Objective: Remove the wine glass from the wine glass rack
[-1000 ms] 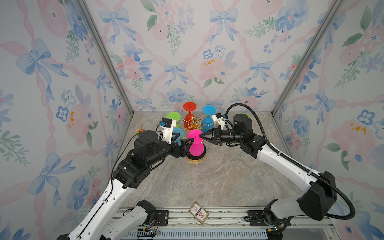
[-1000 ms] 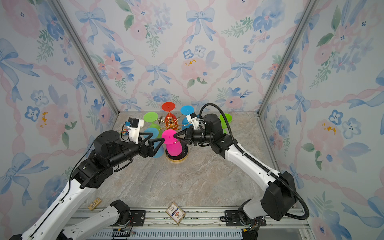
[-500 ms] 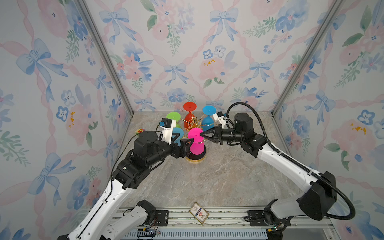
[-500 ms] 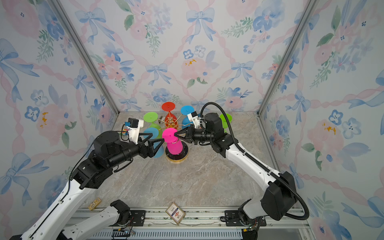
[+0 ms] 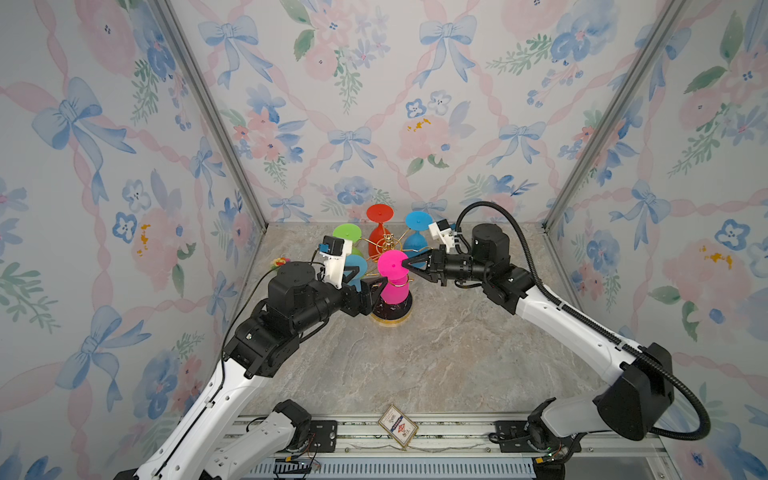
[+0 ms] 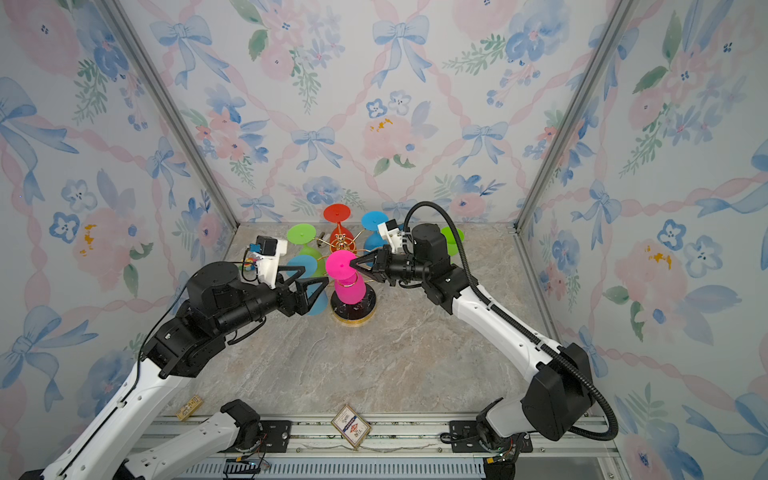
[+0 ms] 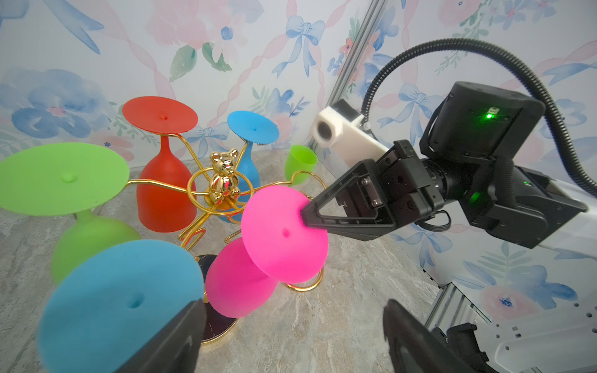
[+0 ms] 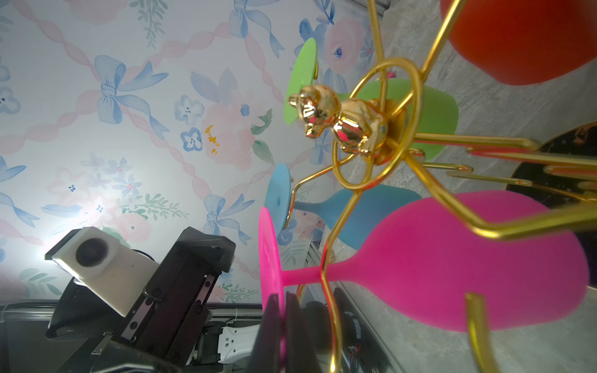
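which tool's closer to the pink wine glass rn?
Right. The right tool is shut on the foot rim of the pink wine glass. The left tool is open beside the bowl, not gripping it.

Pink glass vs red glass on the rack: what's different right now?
The pink glass looks tilted, its foot pinched by the shut right end effector; the red glass hangs straight, untouched. Pink is at the front of the gold rack, red at the back by the wall. Both hang bowl-down.
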Available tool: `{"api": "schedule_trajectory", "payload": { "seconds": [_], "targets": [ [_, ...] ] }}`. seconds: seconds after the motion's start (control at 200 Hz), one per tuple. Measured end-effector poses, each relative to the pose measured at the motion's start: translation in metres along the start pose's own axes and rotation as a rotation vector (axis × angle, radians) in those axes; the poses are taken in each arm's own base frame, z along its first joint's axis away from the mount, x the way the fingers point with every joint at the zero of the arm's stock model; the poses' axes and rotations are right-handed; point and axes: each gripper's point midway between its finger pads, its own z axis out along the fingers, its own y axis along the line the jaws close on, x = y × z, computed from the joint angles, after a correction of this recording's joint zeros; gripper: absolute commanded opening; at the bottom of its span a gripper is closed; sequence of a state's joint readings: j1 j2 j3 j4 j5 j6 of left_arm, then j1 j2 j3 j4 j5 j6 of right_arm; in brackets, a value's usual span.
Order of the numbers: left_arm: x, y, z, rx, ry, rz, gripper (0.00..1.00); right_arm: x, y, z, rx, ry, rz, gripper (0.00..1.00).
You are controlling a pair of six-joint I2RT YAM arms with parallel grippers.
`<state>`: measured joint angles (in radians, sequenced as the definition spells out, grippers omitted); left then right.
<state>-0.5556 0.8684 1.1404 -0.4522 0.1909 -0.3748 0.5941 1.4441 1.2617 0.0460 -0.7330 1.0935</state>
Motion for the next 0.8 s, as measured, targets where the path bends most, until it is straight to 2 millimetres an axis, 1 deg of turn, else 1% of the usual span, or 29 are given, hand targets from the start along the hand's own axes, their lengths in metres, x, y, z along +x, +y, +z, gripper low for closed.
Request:
{"api": "schedule_trajectory", "payload": {
  "seconds": [0.205, 0.53, 0.655, 0.8],
  "targets": [
    [0.0, 0.0, 0.0, 0.0, 0.0, 0.0, 0.88, -0.003, 0.002, 0.002, -0.003, -0.006, -0.006, 0.0],
    [0.0, 0.0, 0.0, 0.0, 0.0, 0.0, 0.88, -0.009, -0.003, 0.01, 0.002, -0.004, -0.001, 0.0],
    [0.0, 0.0, 0.0, 0.0, 0.0, 0.0, 0.88, -0.01, 0.002, 0.011, -0.007, -0.002, -0.011, 0.0],
    [0.0, 0.0, 0.0, 0.0, 0.0, 0.0, 0.88, -0.005, 0.012, 0.014, -0.015, 0.014, -0.038, 0.0]
  ]
}}
